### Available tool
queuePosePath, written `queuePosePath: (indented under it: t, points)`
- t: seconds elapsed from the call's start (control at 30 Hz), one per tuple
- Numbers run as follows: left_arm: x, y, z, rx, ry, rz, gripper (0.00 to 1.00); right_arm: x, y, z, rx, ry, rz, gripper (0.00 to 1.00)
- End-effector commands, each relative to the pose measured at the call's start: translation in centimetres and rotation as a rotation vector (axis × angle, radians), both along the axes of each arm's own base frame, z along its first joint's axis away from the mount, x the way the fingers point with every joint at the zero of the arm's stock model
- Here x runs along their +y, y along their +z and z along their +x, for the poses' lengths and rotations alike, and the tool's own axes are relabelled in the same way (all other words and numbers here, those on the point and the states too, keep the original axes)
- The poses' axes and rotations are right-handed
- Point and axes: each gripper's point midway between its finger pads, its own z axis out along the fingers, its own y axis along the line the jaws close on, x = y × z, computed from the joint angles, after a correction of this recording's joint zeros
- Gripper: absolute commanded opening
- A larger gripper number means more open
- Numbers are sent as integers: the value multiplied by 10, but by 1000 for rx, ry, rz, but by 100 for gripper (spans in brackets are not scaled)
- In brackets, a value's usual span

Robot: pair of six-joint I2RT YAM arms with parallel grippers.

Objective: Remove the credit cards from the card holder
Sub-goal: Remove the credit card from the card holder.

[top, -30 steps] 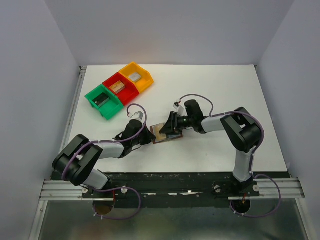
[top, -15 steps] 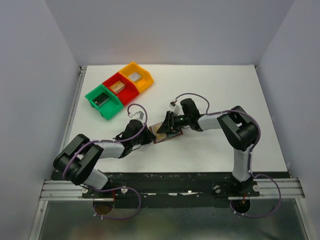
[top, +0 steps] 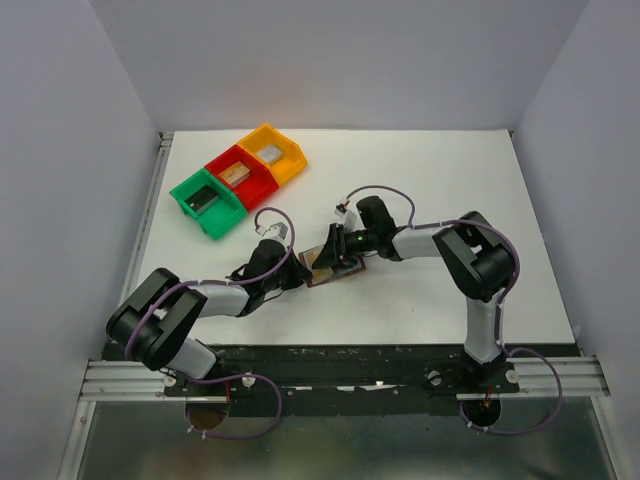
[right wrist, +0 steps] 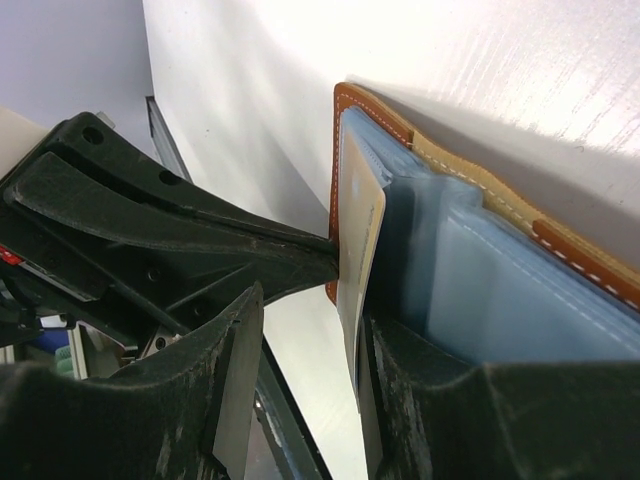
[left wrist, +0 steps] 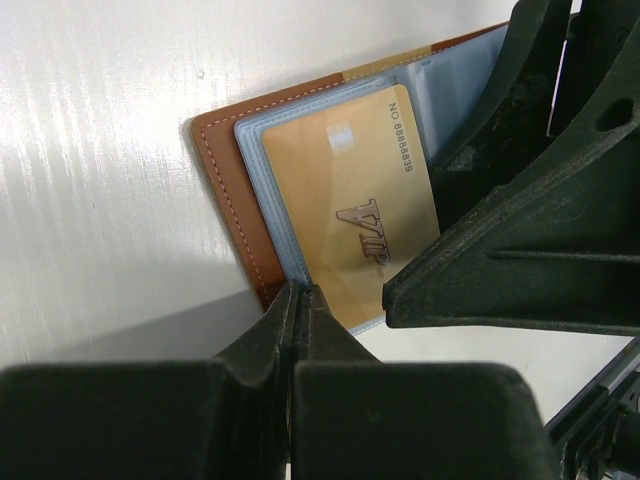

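The card holder, brown leather with light-blue sleeves, lies open on the white table between the two arms. A gold-tan credit card marked VIP sticks partway out of a sleeve. My left gripper is shut, pinching the holder's near edge beside that card. My right gripper is open and straddles the card's free end. The card rests against one finger; the other finger stands apart from it. From above, both grippers meet over the holder. Other cards are hidden.
Green, red and yellow bins stand in a row at the back left, each with a small block inside. White walls enclose the table on three sides.
The right gripper has slid left, further onto the holder and over the gold card. The left arm and the holder have stayed put.
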Motion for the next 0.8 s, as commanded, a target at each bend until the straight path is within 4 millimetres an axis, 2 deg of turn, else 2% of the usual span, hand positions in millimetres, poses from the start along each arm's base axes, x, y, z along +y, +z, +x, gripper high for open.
queuePosePath:
  t: [0.0, 0.47, 0.77]
  points:
    - [15, -31, -24, 111, 4, 77, 0, 3, -2, -22, 25, 79, -26, 49]
    - [31, -41, -30, 164, 89, 112, 0, -9, 4, -18, -3, 21, -80, 48]
    - [33, -45, -32, 189, 100, 120, 0, -14, 10, -17, -14, 4, -81, 48]
